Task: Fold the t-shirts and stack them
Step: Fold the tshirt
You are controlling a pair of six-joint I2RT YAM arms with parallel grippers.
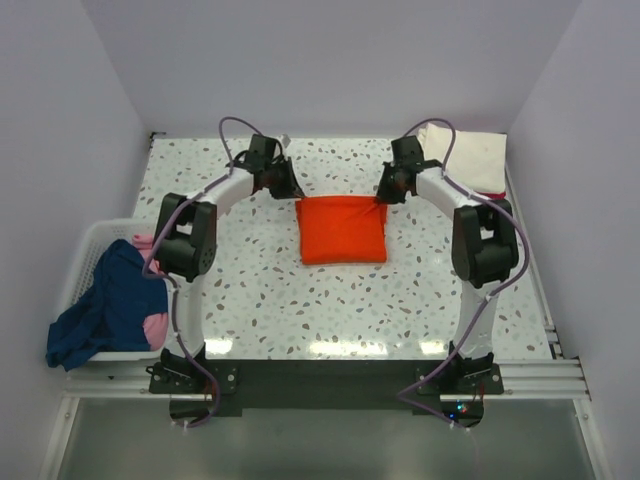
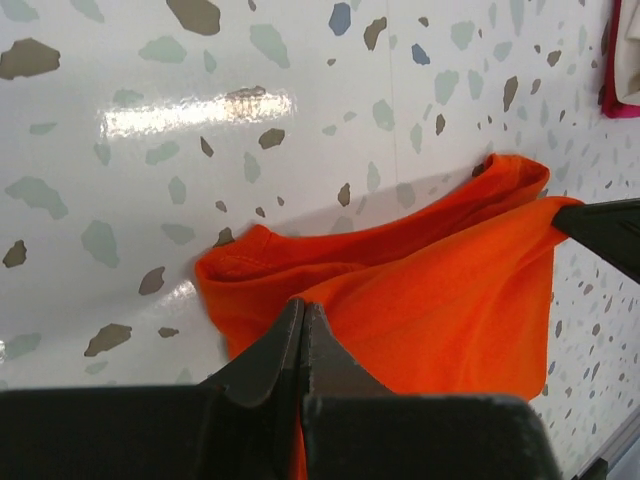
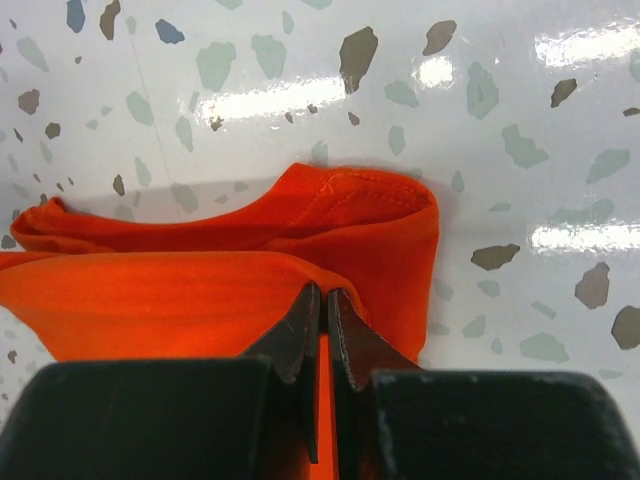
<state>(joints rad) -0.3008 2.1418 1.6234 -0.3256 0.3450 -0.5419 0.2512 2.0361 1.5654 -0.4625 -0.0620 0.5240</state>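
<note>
The left gripper [image 2: 303, 335] has its fingers pressed together on the far-left corner of the orange t-shirt [image 1: 342, 232], and the right gripper [image 3: 322, 325] pinches the far-right corner the same way. The shirt lies folded into a compact rectangle in the middle of the speckled table [image 1: 260, 290]. A folded cream-white t-shirt [image 1: 462, 155] sits in the far right corner, while a navy blue t-shirt [image 1: 105, 305] and a pink one [image 1: 153, 326] spill over the white basket [image 1: 88, 240] at the left edge.
</note>
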